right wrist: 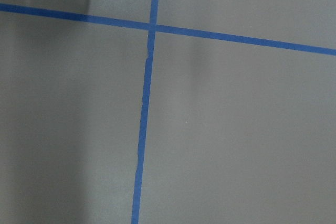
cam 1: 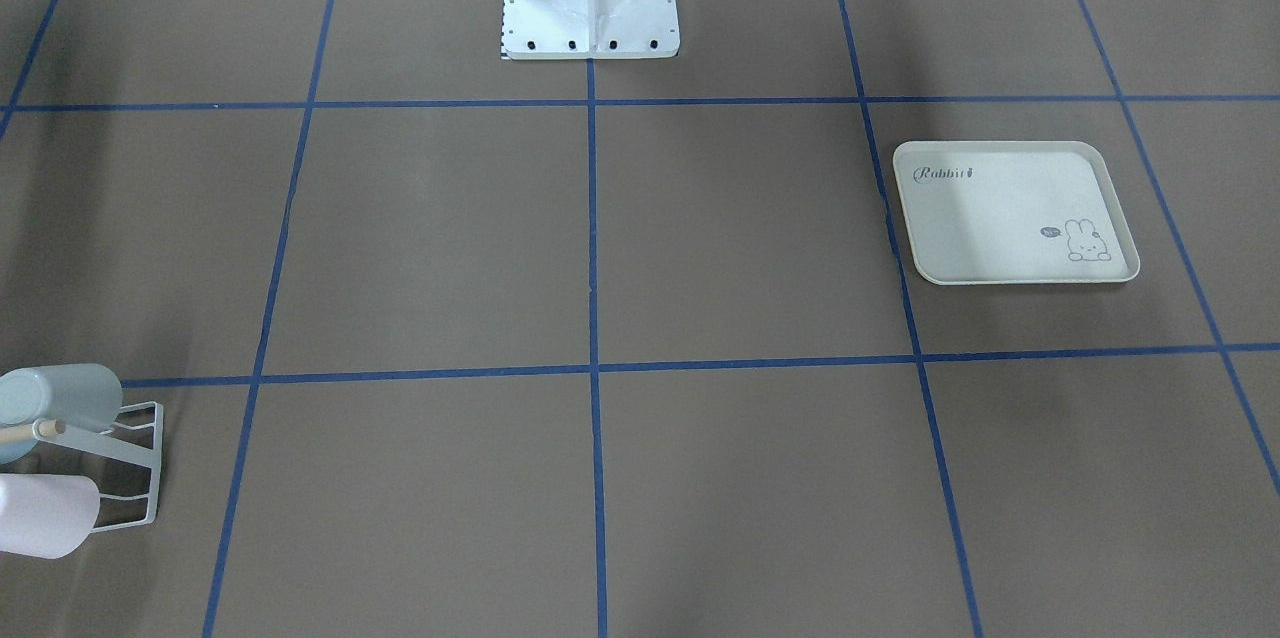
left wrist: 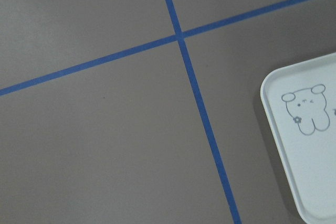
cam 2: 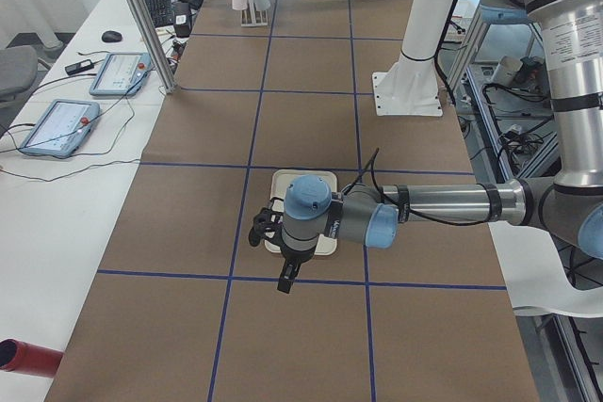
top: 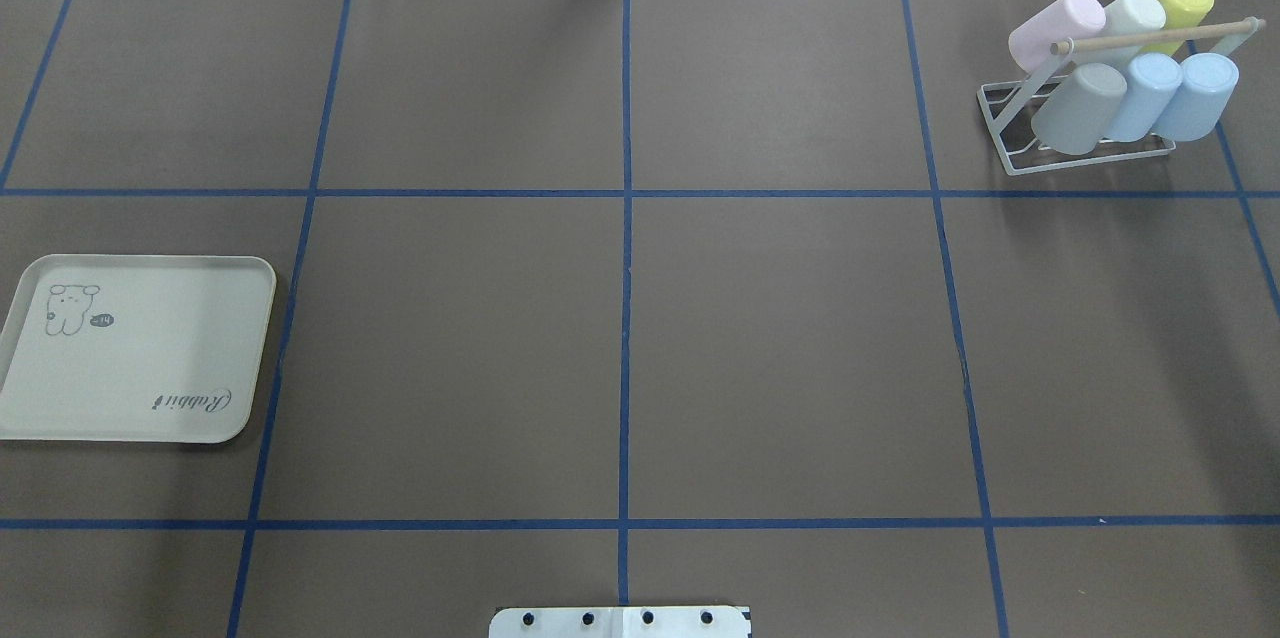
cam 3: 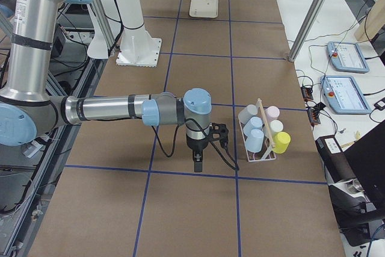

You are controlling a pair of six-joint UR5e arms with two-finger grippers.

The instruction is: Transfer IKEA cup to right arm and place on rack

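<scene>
Tray [top: 150, 358], cream with a rabbit print, lies on the robot's left side of the table [top: 780, 348] and carries nothing. No loose cup shows on the table or at either arm. The rack [top: 997, 131], white wire with a wooden bar [top: 1150, 34] across its top, stands at the far right and holds six IKEA cups in two rows, tilted with their bases up. The far row is a pink cup [top: 1055, 28], a white cup [top: 1135, 15] and a yellow cup [top: 1182, 0]. The near row is a grey cup [top: 1078, 108], a pale blue cup [top: 1140, 96] and a second blue cup [top: 1198, 96]. All are plain, matte, smooth-sided tumblers. Which one the task means cannot be told, but it is most likely on the rack already. The left gripper [cam 2: 285, 281] hangs high above the tray's edge, pointing down. The right gripper [cam 3: 197, 164] hangs over bare table just beside the rack. Both show only in the side views, so whether their fingers are apart or together cannot be told, though nothing appears between them. Judgement: the placing looks done, and the step in hand is the close. To do it well, lift the right arm straight up before swinging it away, keeping clear of the wooden bar and the near row, because a nudge could tip a light cup off. Check that each cup sits fully down.
</scene>
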